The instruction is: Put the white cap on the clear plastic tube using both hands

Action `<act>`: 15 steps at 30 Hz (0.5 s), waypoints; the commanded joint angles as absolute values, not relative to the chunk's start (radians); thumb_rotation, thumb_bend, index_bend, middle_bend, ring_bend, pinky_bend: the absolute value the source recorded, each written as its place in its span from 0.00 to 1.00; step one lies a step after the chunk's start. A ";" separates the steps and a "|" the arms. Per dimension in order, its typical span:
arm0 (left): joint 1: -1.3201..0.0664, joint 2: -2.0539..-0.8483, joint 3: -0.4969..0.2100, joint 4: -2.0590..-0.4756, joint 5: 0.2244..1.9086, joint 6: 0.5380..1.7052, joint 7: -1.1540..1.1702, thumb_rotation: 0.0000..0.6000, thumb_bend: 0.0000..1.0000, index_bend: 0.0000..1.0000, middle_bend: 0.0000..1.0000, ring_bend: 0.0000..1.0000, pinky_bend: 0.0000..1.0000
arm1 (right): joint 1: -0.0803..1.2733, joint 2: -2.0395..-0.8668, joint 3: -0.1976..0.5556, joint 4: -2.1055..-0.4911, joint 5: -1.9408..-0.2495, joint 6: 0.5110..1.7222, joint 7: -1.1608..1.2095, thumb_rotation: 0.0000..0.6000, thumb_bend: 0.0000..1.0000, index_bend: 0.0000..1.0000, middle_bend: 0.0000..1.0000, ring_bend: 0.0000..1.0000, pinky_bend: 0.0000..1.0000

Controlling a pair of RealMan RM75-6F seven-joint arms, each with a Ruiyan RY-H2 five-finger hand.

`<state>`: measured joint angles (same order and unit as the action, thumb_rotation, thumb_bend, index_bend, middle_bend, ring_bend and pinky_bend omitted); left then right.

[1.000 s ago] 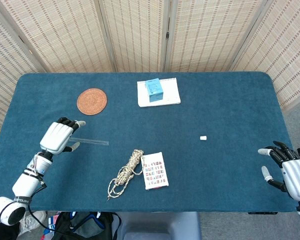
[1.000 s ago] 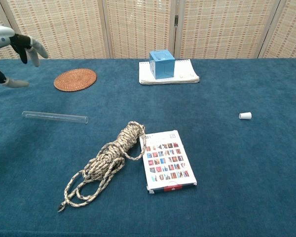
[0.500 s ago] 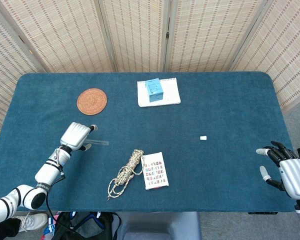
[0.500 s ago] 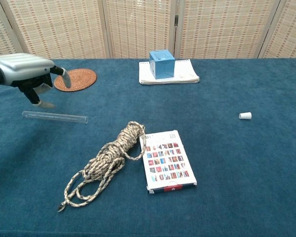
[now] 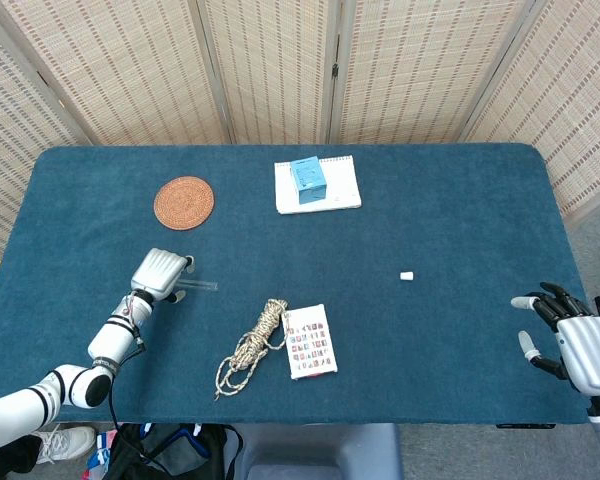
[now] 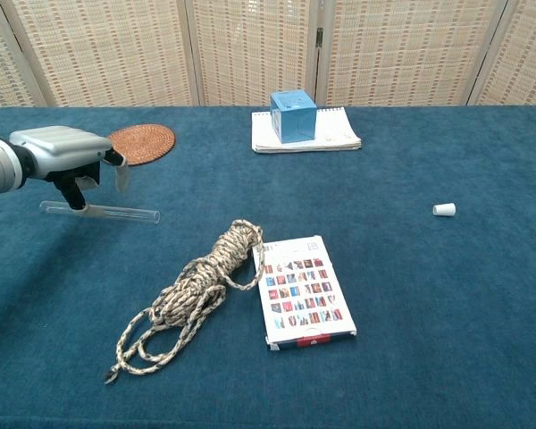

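Now my left hand (image 6: 61, 154) is low over the tube (image 6: 116, 214), which lies flat on the table (image 5: 460, 210) at about 9 o'clock from the middle. My fingers (image 6: 72, 191) point down at the left part of the tube, with the thumb on one side and the others on the other side. I cannot tell if they already touch it or grip it. In the head view the hand (image 5: 159, 274) covers the left end and only the right part of the tube (image 5: 202, 285) shows.

The cap (image 5: 407, 275) sits alone on the cloth at about 3 o'clock, well apart from the tube. My right hand (image 5: 570, 338) is at the table's edge around 4 o'clock, fingers spread, holding nothing, far from the cap.

Between tube and cap lie a rope (image 6: 196, 290) and a card (image 6: 305, 290), just beside each other, at 6 o'clock. A coaster (image 5: 184, 202) is at 10 o'clock. At 12 o'clock a blue cube (image 5: 307, 180) stands on a notepad (image 5: 340, 189).
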<state>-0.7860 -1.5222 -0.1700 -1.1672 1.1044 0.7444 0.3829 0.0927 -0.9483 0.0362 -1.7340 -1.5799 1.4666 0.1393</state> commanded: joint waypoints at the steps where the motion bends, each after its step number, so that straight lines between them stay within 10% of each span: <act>1: -0.796 -1.546 -0.164 -1.132 1.085 0.731 0.379 1.00 0.24 0.41 0.96 0.91 1.00 | 0.092 -0.949 0.036 -1.732 -1.578 1.466 0.141 1.00 0.41 0.30 0.31 0.14 0.27; 15: -0.813 -1.587 -0.151 -1.052 1.051 0.707 0.365 1.00 0.34 0.45 0.96 0.91 1.00 | 0.095 -0.950 0.037 -1.728 -1.568 1.458 0.144 1.00 0.41 0.30 0.31 0.14 0.27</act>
<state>-0.8122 -1.5865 -0.1515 -1.0528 1.0520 0.7080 0.3658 0.0953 -0.9496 0.0367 -1.7282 -1.5680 1.4579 0.1440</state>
